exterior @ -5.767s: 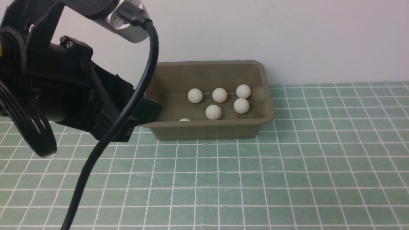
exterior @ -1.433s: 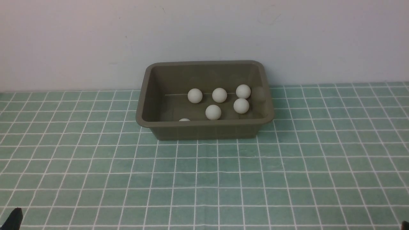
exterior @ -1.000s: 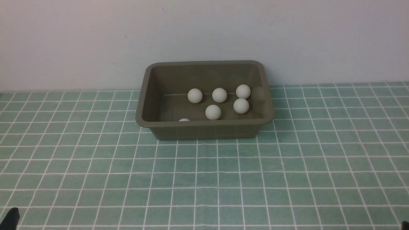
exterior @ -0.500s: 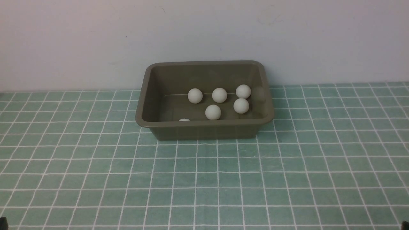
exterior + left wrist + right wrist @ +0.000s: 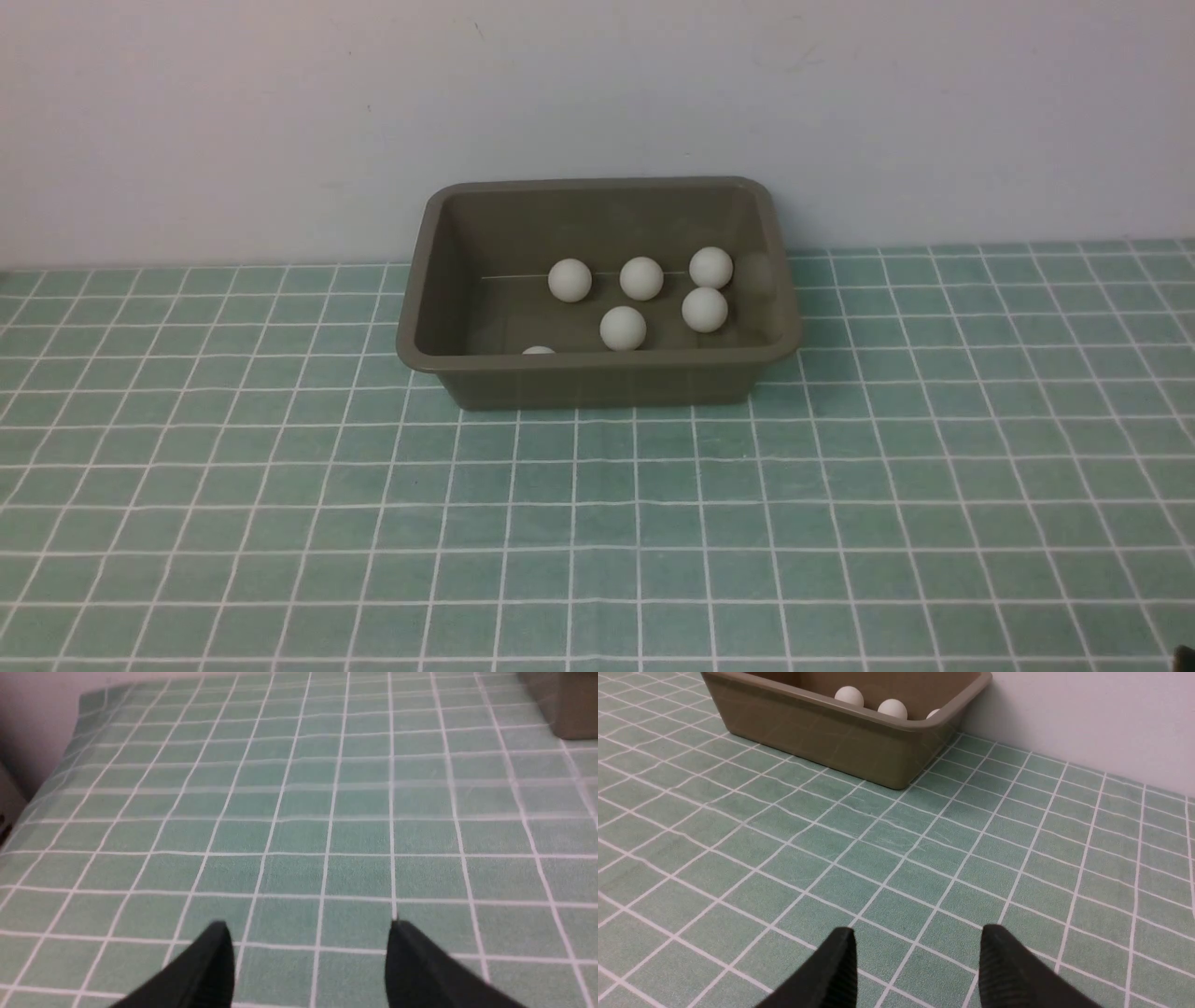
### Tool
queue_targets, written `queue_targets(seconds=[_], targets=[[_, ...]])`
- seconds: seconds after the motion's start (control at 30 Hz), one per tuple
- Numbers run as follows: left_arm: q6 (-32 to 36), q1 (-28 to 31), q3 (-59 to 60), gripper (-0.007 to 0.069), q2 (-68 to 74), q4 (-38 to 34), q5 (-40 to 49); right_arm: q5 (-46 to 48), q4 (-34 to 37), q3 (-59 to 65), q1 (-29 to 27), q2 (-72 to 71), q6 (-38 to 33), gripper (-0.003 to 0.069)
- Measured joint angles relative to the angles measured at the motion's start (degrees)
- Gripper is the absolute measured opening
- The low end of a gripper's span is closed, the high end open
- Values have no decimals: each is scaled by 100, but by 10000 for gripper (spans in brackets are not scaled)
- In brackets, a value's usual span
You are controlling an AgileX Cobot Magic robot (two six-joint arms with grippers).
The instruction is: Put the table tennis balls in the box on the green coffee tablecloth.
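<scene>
The olive-brown box (image 5: pixel 597 362) stands on the green coffee tablecloth (image 5: pixel 597 523) against the back wall. Several white table tennis balls lie inside it, among them one at the left of the back row (image 5: pixel 569 280), one in the middle (image 5: pixel 623 328) and one half hidden behind the front rim (image 5: pixel 539 351). My left gripper (image 5: pixel 308 924) hangs open over bare cloth, with a corner of the box (image 5: pixel 570 704) far ahead. My right gripper (image 5: pixel 917 929) also stands open over bare cloth, facing the box (image 5: pixel 831 732), where three balls (image 5: pixel 849 695) (image 5: pixel 893 708) show above the rim.
A plain white wall (image 5: pixel 597 93) rises directly behind the box. The cloth's left edge (image 5: pixel 79 700) shows in the left wrist view, with a pale surface beyond it. Only gridded cloth lies between both grippers and the box.
The left arm, which stood beside the box's left end, has drawn back. Its dark tip has since slipped out of the front view's bottom left corner. The balls and box have not moved.
</scene>
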Motion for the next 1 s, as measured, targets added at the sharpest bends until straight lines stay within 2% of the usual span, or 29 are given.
queue_targets(seconds=[0.4, 1.0], targets=[[-28, -460, 14, 395, 0, -13, -101, -5, 0, 0, 0, 0, 0, 336], [-33, -484, 19, 395, 0, -13, -101, -5, 0, 0, 0, 0, 0, 336]])
